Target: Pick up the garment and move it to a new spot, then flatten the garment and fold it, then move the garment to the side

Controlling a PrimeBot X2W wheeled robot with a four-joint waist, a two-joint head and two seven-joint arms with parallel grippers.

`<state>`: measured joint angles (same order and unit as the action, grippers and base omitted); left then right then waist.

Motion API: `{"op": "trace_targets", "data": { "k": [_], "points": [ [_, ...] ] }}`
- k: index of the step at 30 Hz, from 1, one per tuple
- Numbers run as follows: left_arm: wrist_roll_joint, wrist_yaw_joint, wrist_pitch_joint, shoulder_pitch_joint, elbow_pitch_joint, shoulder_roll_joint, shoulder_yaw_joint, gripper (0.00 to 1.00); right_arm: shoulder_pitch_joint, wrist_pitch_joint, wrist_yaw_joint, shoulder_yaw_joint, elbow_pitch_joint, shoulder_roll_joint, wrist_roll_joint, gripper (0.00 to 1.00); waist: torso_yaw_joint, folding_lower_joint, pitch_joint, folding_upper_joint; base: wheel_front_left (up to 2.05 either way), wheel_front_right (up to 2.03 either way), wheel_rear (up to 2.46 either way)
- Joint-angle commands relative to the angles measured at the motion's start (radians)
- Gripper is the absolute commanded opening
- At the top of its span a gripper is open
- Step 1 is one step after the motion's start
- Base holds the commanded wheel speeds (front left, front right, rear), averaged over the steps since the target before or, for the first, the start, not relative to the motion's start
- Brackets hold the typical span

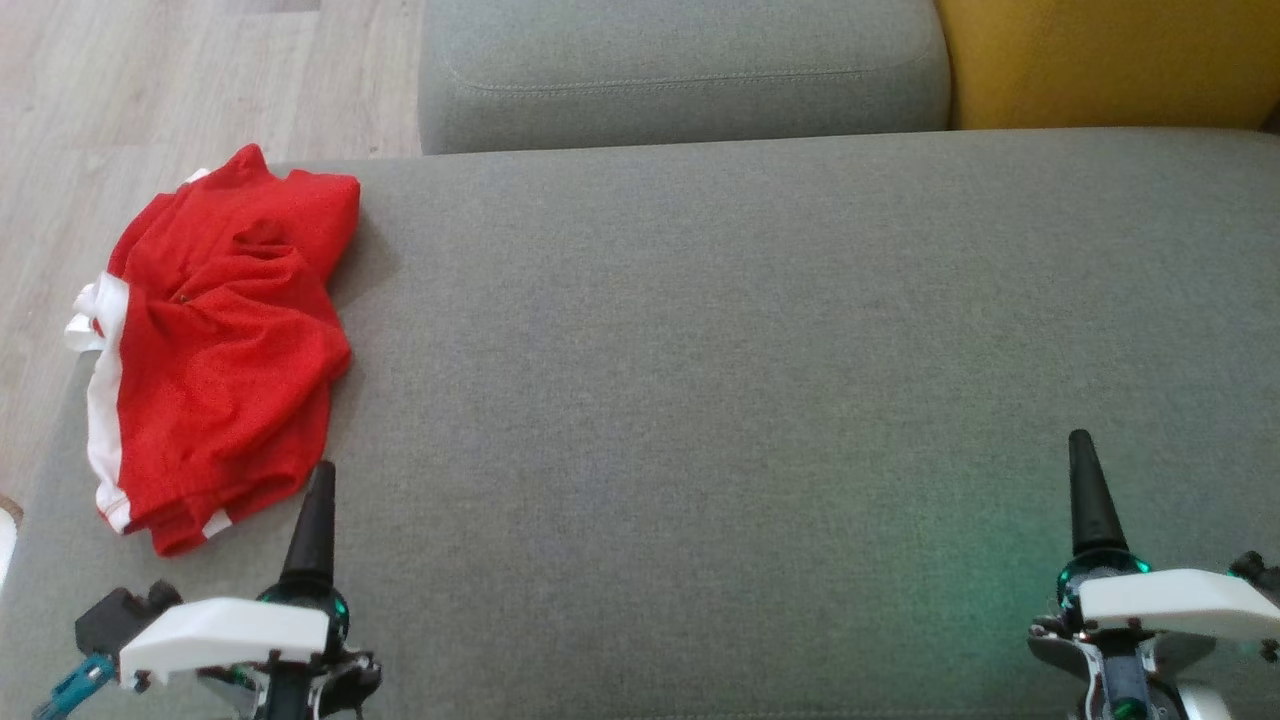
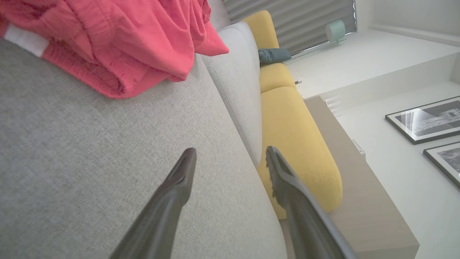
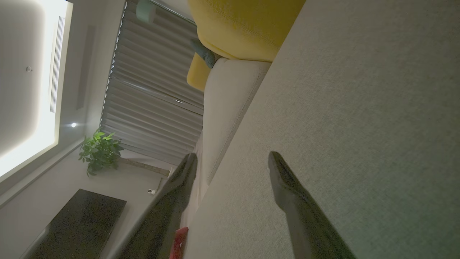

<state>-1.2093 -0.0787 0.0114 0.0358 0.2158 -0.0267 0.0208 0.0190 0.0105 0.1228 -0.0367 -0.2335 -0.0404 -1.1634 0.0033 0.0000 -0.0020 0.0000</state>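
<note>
The garment (image 1: 215, 345), red with white trim, lies crumpled at the left end of the grey sofa seat (image 1: 760, 380), its edge hanging slightly over the side. My left gripper (image 1: 318, 490) hovers just right of the garment's near corner, open and empty. In the left wrist view the garment (image 2: 118, 43) lies ahead and to the left of the spread left gripper (image 2: 230, 154). My right gripper (image 1: 1085, 480) sits low at the right over bare seat, open and empty. The right wrist view has the right gripper (image 3: 231, 158) apart over the seat (image 3: 341, 126).
A grey back cushion (image 1: 680, 75) and a yellow cushion (image 1: 1110, 60) line the far edge of the seat. Wood floor (image 1: 150, 90) lies beyond the seat's left end. A small red patch (image 3: 179, 239) shows at the bottom of the right wrist view.
</note>
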Motion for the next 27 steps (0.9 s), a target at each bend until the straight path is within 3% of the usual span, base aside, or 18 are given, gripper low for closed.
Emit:
{"op": "trace_targets", "data": {
  "k": [1,27],
  "points": [
    [0.028,0.004,0.013,-0.041,-0.044,-0.012,-0.007,1.00,-0.045,0.012,0.003,0.014,0.045,-0.004,0.030,1.00,0.000,0.0000,0.000,0.0000,0.00,0.00,0.00],
    [0.476,0.018,0.089,-0.025,-0.063,-0.016,0.075,1.00,-0.044,0.088,0.004,0.129,0.065,-0.006,0.435,1.00,0.003,0.0000,-0.012,0.0000,0.00,0.00,0.00]
  ]
}}
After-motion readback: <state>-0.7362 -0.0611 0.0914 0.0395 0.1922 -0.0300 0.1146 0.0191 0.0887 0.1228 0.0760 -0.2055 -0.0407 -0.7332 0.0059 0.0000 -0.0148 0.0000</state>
